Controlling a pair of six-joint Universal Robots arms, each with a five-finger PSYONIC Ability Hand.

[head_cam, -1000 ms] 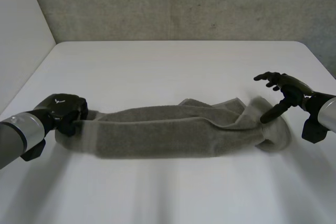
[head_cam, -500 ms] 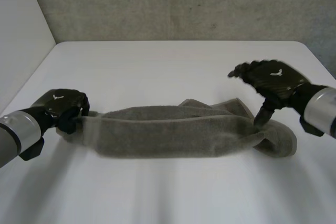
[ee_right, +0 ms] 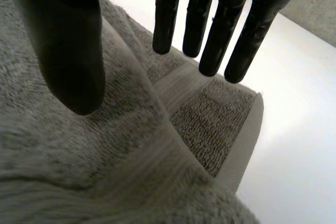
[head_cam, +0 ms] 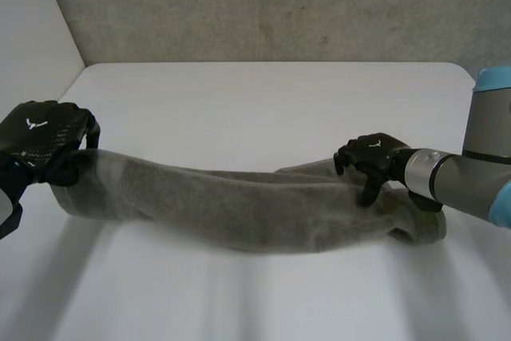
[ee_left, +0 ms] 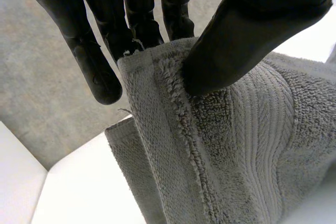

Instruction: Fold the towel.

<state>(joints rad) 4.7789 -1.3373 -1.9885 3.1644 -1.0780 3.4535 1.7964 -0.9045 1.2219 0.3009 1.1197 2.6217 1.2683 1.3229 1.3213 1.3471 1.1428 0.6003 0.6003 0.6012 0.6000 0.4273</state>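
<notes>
**Head view.** A long grey terry towel (head_cam: pixel 239 205), bunched lengthwise into a thick band, stretched across the lower middle of the frame over the white tabletop (head_cam: pixel 263 101). It ran from the left edge to the lower right. Its left end was raised clear of the tabletop, while its right end lay on the surface. The left hand (head_cam: pixel 38 137), at the left edge of the frame, held the raised end. The right hand (head_cam: pixel 371 157), right of centre, rested on the towel near its right end, and its grey arm (head_cam: pixel 479 189) reached in from the right edge. A grey concrete wall (head_cam: pixel 279 5) closed the upper part of the frame.

**Left wrist view.** The thumb pressed the towel's hemmed edge against the fingers (ee_left: pixel 137 19), so the hand was clamped on the cloth, which hung away beneath the palm.

**Right wrist view.** The fingers (ee_right: pixel 226 24) were straight and set apart from the thumb, with a raised fold of towel between them. They pointed towards a flat hemmed corner lying on the tabletop and gripped nothing.
</notes>
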